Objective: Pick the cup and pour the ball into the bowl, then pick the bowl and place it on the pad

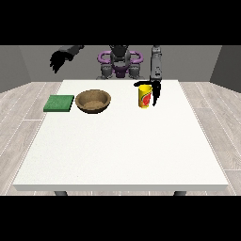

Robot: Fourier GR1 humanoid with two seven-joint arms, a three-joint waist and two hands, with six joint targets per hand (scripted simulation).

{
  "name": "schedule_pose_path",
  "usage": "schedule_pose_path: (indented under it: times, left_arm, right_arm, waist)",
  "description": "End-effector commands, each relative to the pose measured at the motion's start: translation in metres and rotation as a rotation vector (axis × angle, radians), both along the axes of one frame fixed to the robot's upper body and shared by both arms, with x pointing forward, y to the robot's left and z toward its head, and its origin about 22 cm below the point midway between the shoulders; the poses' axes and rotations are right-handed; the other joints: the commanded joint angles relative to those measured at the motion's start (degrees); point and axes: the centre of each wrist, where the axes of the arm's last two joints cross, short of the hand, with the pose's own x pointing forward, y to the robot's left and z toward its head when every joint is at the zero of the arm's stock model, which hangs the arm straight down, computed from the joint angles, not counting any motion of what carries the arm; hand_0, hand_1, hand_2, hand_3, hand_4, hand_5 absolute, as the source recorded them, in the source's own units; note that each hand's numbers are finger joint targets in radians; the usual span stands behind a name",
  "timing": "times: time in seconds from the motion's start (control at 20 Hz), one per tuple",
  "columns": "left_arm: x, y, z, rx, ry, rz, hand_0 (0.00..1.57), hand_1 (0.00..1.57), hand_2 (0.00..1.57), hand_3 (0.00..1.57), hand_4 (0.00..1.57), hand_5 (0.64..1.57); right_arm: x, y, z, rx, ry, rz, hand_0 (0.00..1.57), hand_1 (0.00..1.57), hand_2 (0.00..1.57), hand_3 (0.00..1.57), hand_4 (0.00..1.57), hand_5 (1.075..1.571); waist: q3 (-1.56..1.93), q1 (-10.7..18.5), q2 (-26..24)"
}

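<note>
Standing near the brown bowl [93,100], the yellow cup [144,96] has the hand at the view's right [155,92] beside it, fingers maybe around it, I cannot tell, so lifting now might knock it over.

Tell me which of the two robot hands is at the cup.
The robot hand at the view's right, beside the yellow cup; the other robot hand hangs raised off the table.

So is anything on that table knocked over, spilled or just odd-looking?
Nothing stands out. The cup stands upright with the hand at the view's right at it, the bowl sits level, and the green pad lies flat beside it. No spill shows on the table. The other hand hangs raised off to the side.
</note>
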Motion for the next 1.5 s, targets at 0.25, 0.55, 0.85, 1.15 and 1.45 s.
schedule_pose_path:
  times: [0.25, 0.55, 0.85, 1.15, 1.45]
  left_arm:
    - [-0.012, 0.011, -0.039, 0.190, -0.050, 0.140, 1.23, 1.23, 1.57, 1.57, 1.34, 1.481]
    - [0.004, 0.000, -0.028, 0.228, 0.000, 0.171, 1.29, 1.29, 1.57, 1.57, 1.39, 1.447]
    - [0.026, -0.043, 0.001, 0.452, 0.072, 0.146, 1.29, 1.29, 1.57, 1.57, 1.41, 1.446]
    - [0.038, -0.052, 0.007, 0.972, -0.012, 0.171, 1.36, 1.36, 1.57, 1.57, 1.45, 1.533]
    - [0.050, -0.129, 0.027, 1.120, 0.025, 0.140, 1.37, 1.37, 1.57, 1.57, 1.45, 1.531]
  right_arm:
    - [0.001, -0.008, 0.050, -0.012, -0.092, 0.093, 0.00, 0.00, 0.00, 0.14, 0.65, 1.569]
    - [0.001, -0.065, 0.033, 0.004, -0.063, 0.031, 0.00, 0.00, 0.00, 0.15, 0.63, 1.565]
    - [-0.001, -0.084, 0.004, 0.007, 0.158, -0.023, 0.00, 0.00, 0.00, 0.33, 0.64, 1.565]
    - [0.010, -0.077, -0.002, 0.040, 0.187, -0.020, 0.00, 0.00, 0.00, 0.17, 0.64, 1.562]
    - [-0.006, -0.110, -0.034, 0.061, 0.223, -0.044, 0.00, 0.00, 0.00, 0.00, 0.68, 1.559]
  waist:
    - [-0.08, -6.57, 5.46]
    - [0.04, -4.36, 1.59]
    - [0.19, -1.48, -10.07]
    - [0.51, -2.53, -11.14]
    - [0.17, 0.22, -12.81]
